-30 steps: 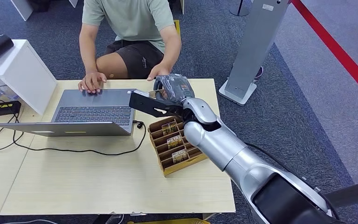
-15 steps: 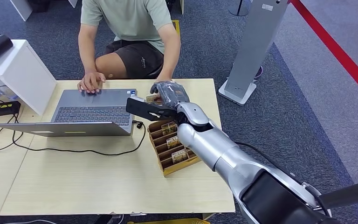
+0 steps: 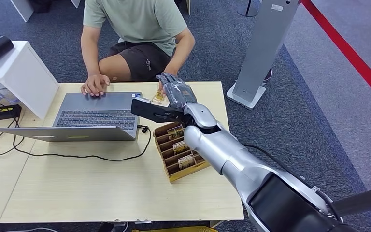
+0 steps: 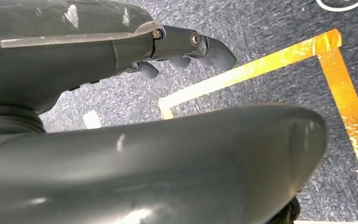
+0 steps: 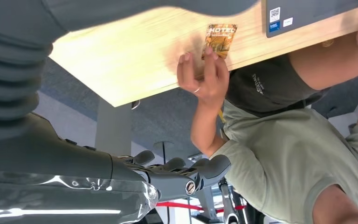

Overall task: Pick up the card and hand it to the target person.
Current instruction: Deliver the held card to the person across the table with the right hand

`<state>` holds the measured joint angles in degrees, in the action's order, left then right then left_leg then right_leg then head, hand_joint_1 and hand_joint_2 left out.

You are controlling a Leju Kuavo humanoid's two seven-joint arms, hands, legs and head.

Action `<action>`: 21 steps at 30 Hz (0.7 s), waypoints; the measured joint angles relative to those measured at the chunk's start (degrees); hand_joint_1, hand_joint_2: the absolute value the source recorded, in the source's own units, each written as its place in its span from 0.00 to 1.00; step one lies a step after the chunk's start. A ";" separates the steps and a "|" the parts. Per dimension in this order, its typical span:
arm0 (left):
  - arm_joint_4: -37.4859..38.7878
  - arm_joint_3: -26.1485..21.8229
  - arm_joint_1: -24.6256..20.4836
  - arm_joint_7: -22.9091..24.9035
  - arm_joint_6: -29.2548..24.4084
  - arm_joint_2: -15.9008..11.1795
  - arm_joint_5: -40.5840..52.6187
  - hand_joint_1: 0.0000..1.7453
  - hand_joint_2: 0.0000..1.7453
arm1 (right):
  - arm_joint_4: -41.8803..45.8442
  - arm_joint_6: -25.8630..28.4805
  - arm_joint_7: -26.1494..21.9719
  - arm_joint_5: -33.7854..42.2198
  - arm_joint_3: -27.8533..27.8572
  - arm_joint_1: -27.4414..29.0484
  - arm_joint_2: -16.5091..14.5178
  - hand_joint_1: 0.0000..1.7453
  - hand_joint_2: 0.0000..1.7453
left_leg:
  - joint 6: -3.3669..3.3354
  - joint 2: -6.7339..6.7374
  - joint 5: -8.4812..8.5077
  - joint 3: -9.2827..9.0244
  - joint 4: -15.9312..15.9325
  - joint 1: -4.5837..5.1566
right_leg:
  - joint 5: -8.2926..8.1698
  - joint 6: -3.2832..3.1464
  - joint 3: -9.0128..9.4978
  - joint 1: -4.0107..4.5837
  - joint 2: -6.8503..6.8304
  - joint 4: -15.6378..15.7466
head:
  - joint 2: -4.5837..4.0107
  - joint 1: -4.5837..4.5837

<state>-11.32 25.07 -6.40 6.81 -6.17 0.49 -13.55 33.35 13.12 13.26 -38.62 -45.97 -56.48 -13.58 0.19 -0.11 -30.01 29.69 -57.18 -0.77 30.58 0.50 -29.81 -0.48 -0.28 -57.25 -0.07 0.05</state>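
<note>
A: The card is lying flat on the table, just left of the right hand, and the person's hand is touching it.

B: The right hand is holding nothing, fingers apart; the left hand is hanging loosely curled and empty.

A: I'm judging the card light, thin, stiff and slick; best pinched by an edge.

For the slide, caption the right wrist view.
Person's hand holding the hotel card on the wooden table, robot hand open nearby.
</note>
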 joint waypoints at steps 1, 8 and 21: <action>0.02 -0.01 0.18 -0.09 -0.08 -0.04 -0.32 0.00 0.00 | 0.95 0.12 -0.01 1.08 0.09 0.16 0.52 0.00 1.00 | 0.00 0.00 0.00 -0.01 -0.01 0.00 | 0.00 0.00 0.00 0.00 0.00 0.00 | 0.00 0.01; 0.13 -0.02 1.95 -1.33 -0.38 -0.60 -2.34 0.00 0.00 | 16.95 2.74 2.32 9.76 2.88 7.53 8.27 0.00 1.00 | 0.00 -0.01 -0.01 -0.09 -0.06 0.01 | 0.00 0.01 0.02 0.00 0.00 0.07 | 0.00 -0.01; 0.17 -0.09 3.49 -2.09 -1.69 -1.48 -6.10 0.00 0.00 | 48.40 5.09 -20.76 36.57 16.23 39.89 21.78 0.00 1.00 | -0.01 -0.05 -0.09 -0.13 -0.06 -0.01 | 0.01 0.03 0.14 0.01 -0.02 0.17 | 0.00 0.00</action>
<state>-11.15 24.98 -2.91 4.72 -7.86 -0.99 -19.64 81.75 18.21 -7.50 -2.06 -29.74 -16.59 8.20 0.18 -0.16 -30.10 29.56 -57.24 -0.78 30.58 0.53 -29.67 -0.47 -0.30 -57.08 -0.07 0.05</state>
